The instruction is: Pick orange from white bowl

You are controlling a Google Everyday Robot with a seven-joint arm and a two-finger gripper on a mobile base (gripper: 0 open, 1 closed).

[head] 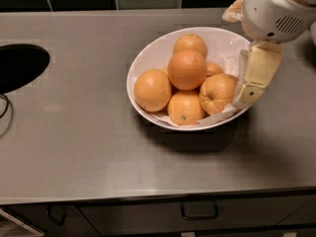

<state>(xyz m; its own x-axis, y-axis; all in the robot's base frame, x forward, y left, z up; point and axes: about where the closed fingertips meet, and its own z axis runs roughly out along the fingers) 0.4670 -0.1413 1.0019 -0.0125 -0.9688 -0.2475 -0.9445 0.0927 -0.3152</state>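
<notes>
the cream-coloured gripper (250,85) hangs over the right rim of the wide glossy white bowl (144,58); whether it is open or closed, i cannot tell. the round deep-orange smooth orange (186,69) lies to its left, on top of the heap in the middle of the bowl. between them sits the orange with a puckered dimple (217,93), just beside the gripper, so i think it stands in the way. the dark sink hole (19,65) is well apart, at the left of the grey steel counter (74,147).
</notes>
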